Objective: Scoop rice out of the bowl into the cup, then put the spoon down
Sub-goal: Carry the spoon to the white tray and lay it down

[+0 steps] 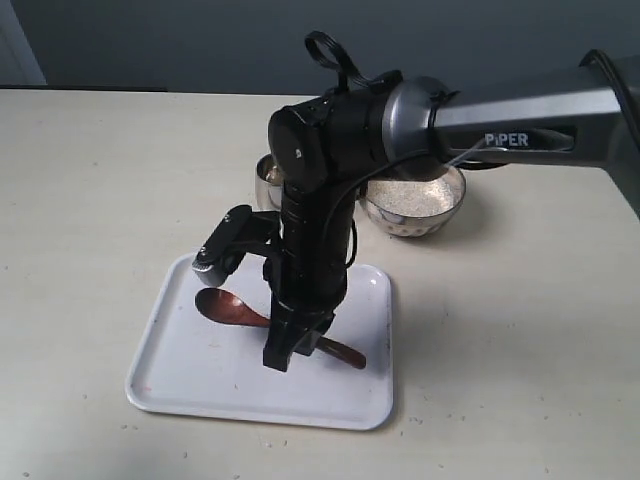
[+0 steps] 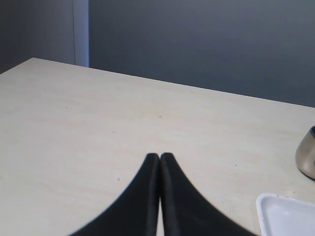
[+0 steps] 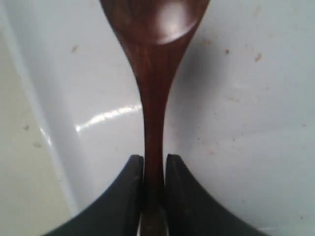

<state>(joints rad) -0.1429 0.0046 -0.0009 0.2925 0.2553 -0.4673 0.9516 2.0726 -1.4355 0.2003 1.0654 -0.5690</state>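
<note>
The dark reddish-brown spoon [image 1: 228, 306] lies low over the white tray [image 1: 190, 385], oval bowl to the left and handle end to the right. My right gripper [image 1: 282, 356] points down onto the tray, shut on the handle. In the right wrist view the spoon [image 3: 153, 73] runs between the fingers of the right gripper [image 3: 154, 160], and its scoop looks empty. The steel bowl [image 1: 440, 215] holds rice [image 1: 412, 193] behind the arm. The cup [image 1: 264, 181] peeks out left of the arm, its inside hidden. The left gripper [image 2: 160, 156] is shut over bare table, with the cup [image 2: 307, 157] at the frame edge.
A tray corner [image 2: 285, 214] shows in the left wrist view. The right arm [image 1: 520, 125] reaches across from the right, over the bowl. The tray [image 3: 246, 123] carries a few small specks. Pale tabletop [image 1: 520, 350] surrounds everything.
</note>
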